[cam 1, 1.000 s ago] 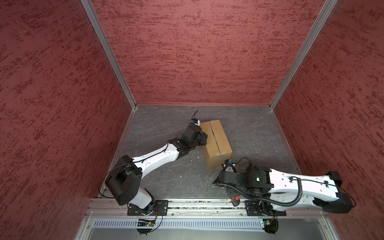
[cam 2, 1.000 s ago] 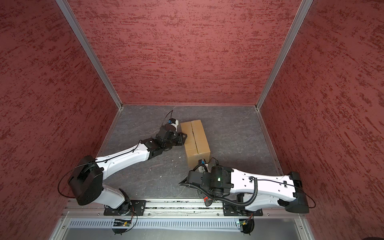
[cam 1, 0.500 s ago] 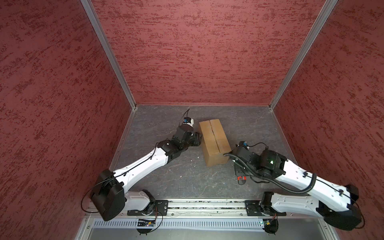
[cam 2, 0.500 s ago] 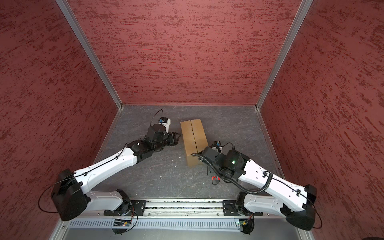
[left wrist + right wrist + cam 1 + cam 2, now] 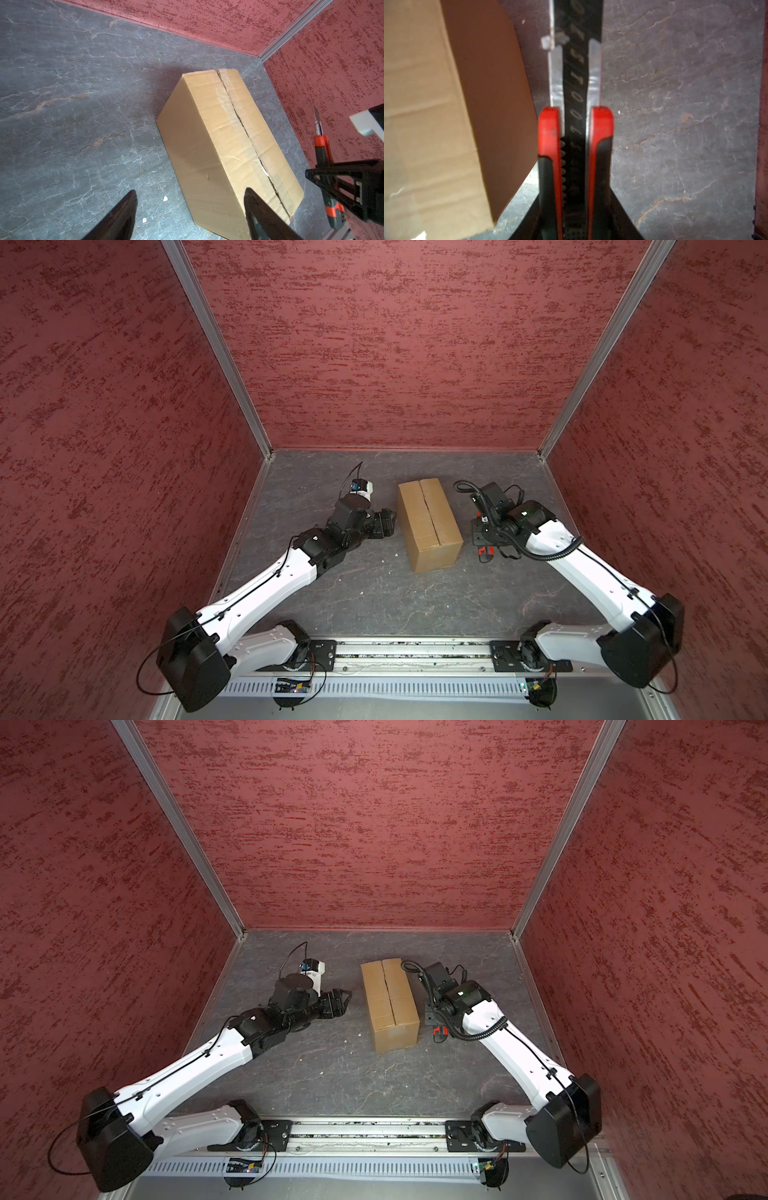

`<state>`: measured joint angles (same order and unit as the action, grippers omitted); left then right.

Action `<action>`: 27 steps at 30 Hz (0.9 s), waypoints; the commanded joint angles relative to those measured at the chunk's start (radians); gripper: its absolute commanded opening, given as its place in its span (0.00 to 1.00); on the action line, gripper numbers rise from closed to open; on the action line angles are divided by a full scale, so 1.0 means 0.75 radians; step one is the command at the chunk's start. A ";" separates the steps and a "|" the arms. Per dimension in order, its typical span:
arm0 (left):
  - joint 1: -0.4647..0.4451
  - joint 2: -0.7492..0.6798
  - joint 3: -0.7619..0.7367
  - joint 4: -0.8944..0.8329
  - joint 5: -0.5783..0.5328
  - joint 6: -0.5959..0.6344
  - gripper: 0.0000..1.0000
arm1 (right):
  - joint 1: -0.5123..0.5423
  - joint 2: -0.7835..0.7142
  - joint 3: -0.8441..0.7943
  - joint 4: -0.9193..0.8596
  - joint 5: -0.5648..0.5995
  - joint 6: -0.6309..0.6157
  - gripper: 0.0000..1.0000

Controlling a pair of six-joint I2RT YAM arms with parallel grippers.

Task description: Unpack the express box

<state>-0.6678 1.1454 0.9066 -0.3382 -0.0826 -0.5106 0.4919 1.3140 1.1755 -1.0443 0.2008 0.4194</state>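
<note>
The express box [image 5: 430,524] [image 5: 390,1002] is a plain brown carton on the grey floor, its flaps down and a ragged slit along the taped centre seam [image 5: 239,116]. Just off its left side my left gripper [image 5: 388,520] [image 5: 345,999] [image 5: 190,191] stands open and empty, both fingertips clear of the box. My right gripper [image 5: 482,533] [image 5: 434,1013] [image 5: 575,207] is close to the box's right side [image 5: 492,104], shut on a red-and-black utility knife [image 5: 575,128] [image 5: 321,145] [image 5: 484,552]. The knife's blade is out and points along that side.
Red textured walls [image 5: 395,344] enclose the floor on three sides, with metal corner posts [image 5: 224,356]. Small white scraps [image 5: 165,198] lie on the floor left of the box. The arms' base rail [image 5: 411,655] runs along the front edge.
My left gripper has let go of the box's left side, opened and backed off to the left. The right arm has swung from the box's front to its right side with the knife.
</note>
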 commanded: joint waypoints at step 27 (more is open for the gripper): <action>0.135 0.131 -0.200 0.091 0.074 -0.100 0.59 | -0.210 0.533 0.056 0.602 -0.234 -0.418 0.02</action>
<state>-0.5835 1.1942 0.7692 -0.3561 -0.0334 -0.5541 0.3450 1.6844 1.1725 -0.6479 0.0525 0.1715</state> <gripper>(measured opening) 0.597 0.391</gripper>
